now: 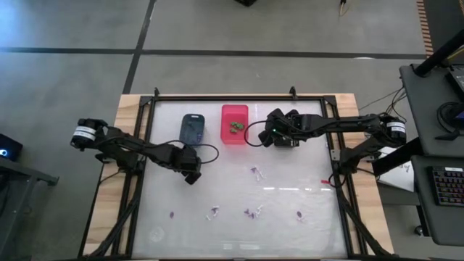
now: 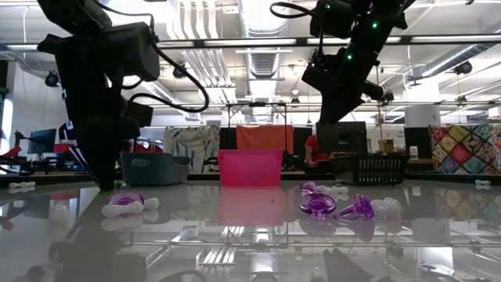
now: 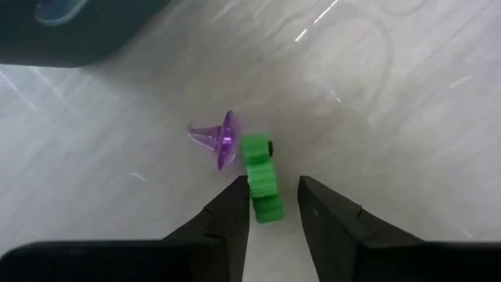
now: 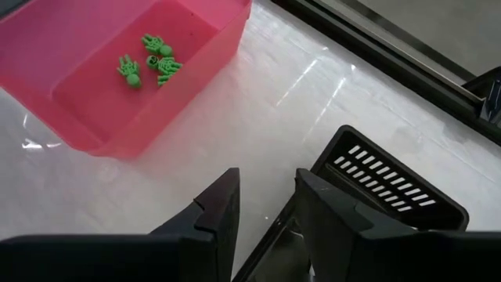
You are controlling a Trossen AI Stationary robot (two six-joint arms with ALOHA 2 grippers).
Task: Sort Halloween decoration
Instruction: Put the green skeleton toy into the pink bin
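The fingers of the left gripper (image 3: 274, 205) are set slightly apart around one end of a green trinket (image 3: 261, 177), which lies on the table (image 1: 290, 203); whether the pads press on it cannot be told. A purple trinket (image 3: 219, 139) lies touching the green one, on the side away from the fingers. This gripper is positioned just in front of the blue-grey bin (image 1: 192, 128). The fingers of the right gripper (image 4: 266, 207) are spread and hold nothing; they hang above the black bin (image 4: 391, 188), just beside the pink bin (image 4: 117, 70). Green figures (image 4: 149, 59) lie inside the pink bin. Further purple trinkets (image 1: 253, 212) are scattered across the table, well apart from the pink bin.
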